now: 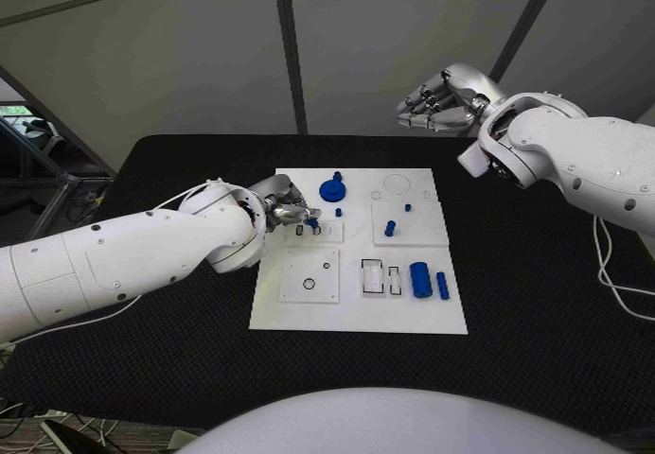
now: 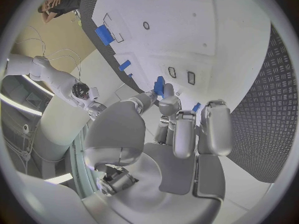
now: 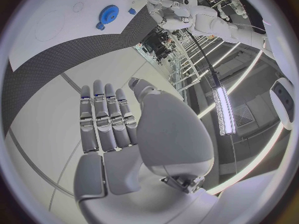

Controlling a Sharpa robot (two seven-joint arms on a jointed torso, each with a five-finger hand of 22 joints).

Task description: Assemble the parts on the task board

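Observation:
The white task board (image 1: 358,312) lies mid-table. My left hand (image 1: 287,210) hovers over its left half and pinches a small blue part (image 2: 159,88) between thumb and fingertips, just above the board (image 2: 187,15). A blue gear (image 1: 333,189) stands at the board's far side, with a short blue peg (image 1: 391,227) to its right. A blue cylinder (image 1: 420,280) and a thin blue pin (image 1: 442,284) lie at the near right, beside two rectangular slots (image 1: 371,275). My right hand (image 1: 434,102) hangs raised beyond the board's far right corner, its fingers (image 3: 106,119) side by side with nothing in them.
A round hole (image 1: 309,283) sits in the board's near-left plate and a faint ring outline (image 1: 396,183) at the far right. Black matting (image 1: 546,322) surrounds the board. A white cable (image 1: 614,284) trails along the table's right side.

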